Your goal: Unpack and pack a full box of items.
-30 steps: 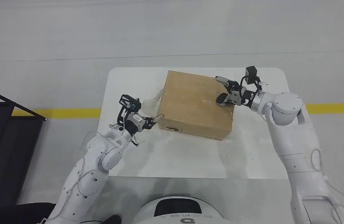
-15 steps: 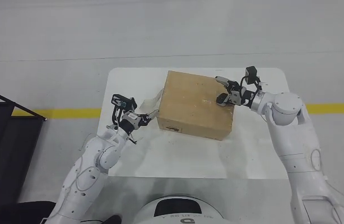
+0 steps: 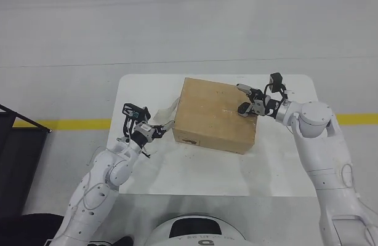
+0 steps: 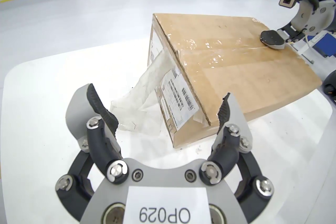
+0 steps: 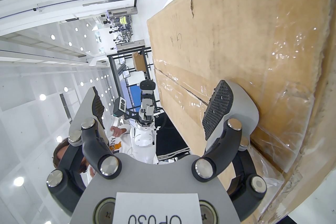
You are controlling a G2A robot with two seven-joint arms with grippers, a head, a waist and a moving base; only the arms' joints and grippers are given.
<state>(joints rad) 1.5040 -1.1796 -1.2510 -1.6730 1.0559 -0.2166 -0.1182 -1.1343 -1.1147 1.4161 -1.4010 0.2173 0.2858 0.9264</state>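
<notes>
A taped brown cardboard box (image 3: pixel 215 114) lies shut on the white table (image 3: pixel 195 172). A loose strip of clear tape (image 4: pixel 147 93) hangs off its left end beside a white shipping label (image 4: pixel 178 100). My left gripper (image 3: pixel 164 130) is open just off that left end, a small gap from the box; in the left wrist view the left gripper (image 4: pixel 159 95) frames the box's (image 4: pixel 236 62) near corner. My right gripper (image 3: pixel 242 98) is open over the box's right edge, one finger (image 5: pixel 219 107) lying flat on the taped top of the box (image 5: pixel 249 33).
The table's front half in front of the box is bare. A black frame (image 3: pixel 7 144) stands on the floor off the table's left side. A yellow floor line (image 3: pixel 72 123) runs behind the table.
My left gripper has drawn back to the left, away from the box's left end, and is still moving. The right gripper and the box stay put.
</notes>
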